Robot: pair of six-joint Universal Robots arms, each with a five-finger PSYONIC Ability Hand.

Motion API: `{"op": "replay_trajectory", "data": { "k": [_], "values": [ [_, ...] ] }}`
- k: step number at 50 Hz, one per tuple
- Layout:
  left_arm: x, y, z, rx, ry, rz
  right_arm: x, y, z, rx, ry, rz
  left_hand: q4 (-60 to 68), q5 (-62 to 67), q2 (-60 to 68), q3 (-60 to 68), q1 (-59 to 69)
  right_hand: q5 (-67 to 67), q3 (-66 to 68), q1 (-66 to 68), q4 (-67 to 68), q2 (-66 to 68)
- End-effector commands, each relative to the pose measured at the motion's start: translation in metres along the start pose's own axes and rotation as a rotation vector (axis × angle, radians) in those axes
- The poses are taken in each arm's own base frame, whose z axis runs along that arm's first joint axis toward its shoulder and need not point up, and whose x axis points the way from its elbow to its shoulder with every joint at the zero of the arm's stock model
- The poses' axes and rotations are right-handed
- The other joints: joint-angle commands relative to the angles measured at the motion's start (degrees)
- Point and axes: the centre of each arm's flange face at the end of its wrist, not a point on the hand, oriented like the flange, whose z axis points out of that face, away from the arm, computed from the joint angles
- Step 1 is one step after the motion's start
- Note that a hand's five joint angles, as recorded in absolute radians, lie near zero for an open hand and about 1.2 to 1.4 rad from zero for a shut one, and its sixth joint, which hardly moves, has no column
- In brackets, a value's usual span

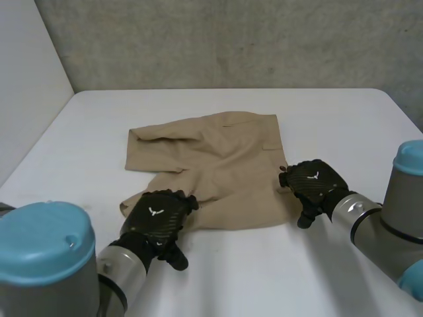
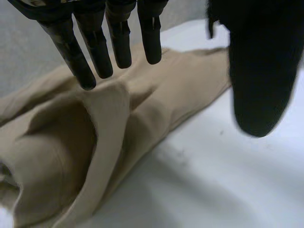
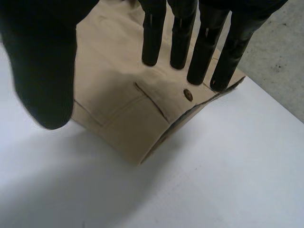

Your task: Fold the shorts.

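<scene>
Tan cloth shorts (image 1: 218,165) lie rumpled mid-frame on white desk (image 1: 344,119); left hand (image 1: 158,221) at lower-left hem, right hand (image 1: 314,185) at lower-right corner, both straight-fingered, holding nothing; likely light, floppy, so pinch edges.

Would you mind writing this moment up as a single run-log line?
shorts: tan, lying on white table | left hand: open, over near-left edge | right hand: open, over near-right corner

shorts (image 1: 218,165) mid table (image 1: 92,139), left robot hand (image 1: 157,221) at near-left corner, right robot hand (image 1: 314,183) at right edge
</scene>
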Motion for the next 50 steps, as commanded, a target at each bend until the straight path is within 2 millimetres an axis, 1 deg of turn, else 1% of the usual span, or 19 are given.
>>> {"op": "replay_trajectory", "data": {
  "k": [1, 6, 10, 13, 17, 21, 22, 23, 25, 29, 30, 33, 34, 37, 38, 41, 44, 46, 50],
  "values": [
    [-0.057, 0.005, 0.050, -0.010, -0.201, -0.056, -0.003, 0.022, 0.025, 0.034, 0.026, -0.026, 4.7, 4.4, 4.8, 4.8, 4.9, 12.8, 11.8, 15.5, 11.9, 12.1],
    [-0.095, -0.002, 0.070, 0.020, -0.303, -0.093, -0.003, 0.026, 0.030, 0.031, 0.019, -0.042, 4.9, 4.5, 4.9, 5.0, 5.1, 13.3, 12.3, 16.0, 12.4, 12.6],
    [-0.112, -0.001, 0.084, 0.025, -0.345, -0.070, -0.004, 0.028, 0.033, 0.027, 0.019, -0.065, 4.7, 4.4, 4.8, 4.8, 4.9, 13.3, 12.3, 16.0, 12.4, 12.6],
    [-0.118, 0.001, 0.091, 0.014, -0.358, -0.032, -0.004, 0.027, 0.034, 0.031, 0.022, -0.077, 4.6, 4.2, 4.6, 4.7, 4.7, 14.2, 13.1, 16.8, 13.2, 13.4],
    [-0.125, 0.003, 0.102, 0.009, -0.374, 0.036, -0.002, 0.027, 0.036, 0.042, 0.030, -0.084, 4.1, 3.7, 4.1, 4.2, 4.2, 20.0, 19.0, 22.7, 19.1, 19.3],
    [-0.130, 0.006, 0.116, 0.029, -0.389, 0.097, -0.001, 0.025, 0.037, 0.057, 0.039, -0.089, 3.9, 3.5, 3.9, 4.0, 4.1, 39.7, 38.6, 42.3, 38.7, 39.0],
    [-0.133, 0.007, 0.119, 0.025, -0.395, 0.114, -0.001, 0.025, 0.038, 0.063, 0.042, -0.091, 3.7, 3.4, 3.8, 3.8, 3.9, 51.7, 50.7, 54.4, 50.8, 51.0],
    [-0.135, 0.007, 0.119, 0.025, -0.397, 0.119, 0.000, 0.025, 0.038, 0.065, 0.043, -0.091, 3.7, 3.3, 3.8, 3.8, 3.9, 54.8, 53.7, 57.4, 53.8, 54.1],
    [-0.137, 0.008, 0.119, 0.018, -0.398, 0.128, -0.001, 0.025, 0.038, 0.067, 0.042, -0.092, 3.7, 3.3, 3.8, 3.8, 3.9, 54.8, 53.8, 57.5, 53.9, 54.1],
    [-0.134, 0.002, 0.110, 0.031, -0.395, 0.138, 0.002, 0.021, 0.037, 0.076, 0.047, -0.089, 3.6, 3.2, 3.6, 3.7, 3.7, 54.8, 53.8, 57.5, 53.9, 54.1],
    [-0.131, -0.008, 0.102, 0.061, -0.394, 0.136, 0.003, 0.020, 0.037, 0.078, 0.050, -0.084, 2.7, 2.3, 2.8, 2.8, 2.9, 54.8, 53.8, 57.5, 53.9, 54.1],
    [-0.125, -0.021, 0.089, 0.099, -0.384, 0.142, 0.003, 0.019, 0.036, 0.074, 0.057, -0.081, 0.7, 0.3, 0.7, 0.8, 0.9, 54.8, 53.8, 57.5, 53.9, 54.1],
    [-0.118, -0.027, 0.079, 0.121, -0.371, 0.148, 0.003, 0.018, 0.035, 0.072, 0.059, -0.080, 0.0, -0.3, 0.1, 0.1, 0.2, 54.8, 53.8, 57.5, 53.9, 54.1],
    [-0.108, -0.039, 0.063, 0.165, -0.359, 0.154, 0.003, 0.017, 0.033, 0.070, 0.063, -0.075, 0.0, -0.4, 0.1, 0.1, 0.2, 54.8, 53.8, 57.5, 53.9, 54.1],
    [-0.102, -0.044, 0.052, 0.187, -0.348, 0.157, 0.003, 0.016, 0.033, 0.070, 0.063, -0.073, 0.4, 0.0, 0.4, 0.5, 0.5, 54.8, 53.8, 57.5, 53.9, 54.1],
    [-0.092, -0.047, 0.032, 0.210, -0.331, 0.163, 0.003, 0.018, 0.031, 0.043, 0.076, -0.035, 1.7, 1.3, 1.7, 1.8, 1.9, 54.8, 53.8, 57.5, 53.9, 54.1],
    [-0.085, -0.047, 0.018, 0.219, -0.311, 0.168, 0.008, 0.016, 0.031, 0.020, 0.114, 0.021, 3.4, 3.0, 3.4, 3.5, 3.6, 54.8, 53.8, 57.5, 53.9, 54.1],
    [-0.077, -0.042, 0.006, 0.205, -0.284, 0.174, 0.013, 0.015, 0.031, -0.001, 0.143, 0.084, 5.9, 5.5, 5.9, 6.0, 6.1, 54.8, 53.8, 57.5, 53.9, 54.1],
    [-0.064, -0.028, -0.007, 0.142, -0.228, 0.184, 0.016, 0.014, 0.031, -0.020, 0.151, 0.145, 10.3, 9.9, 10.3, 10.4, 10.5, 54.8, 53.8, 57.5, 53.9, 54.1]
  ]
}}
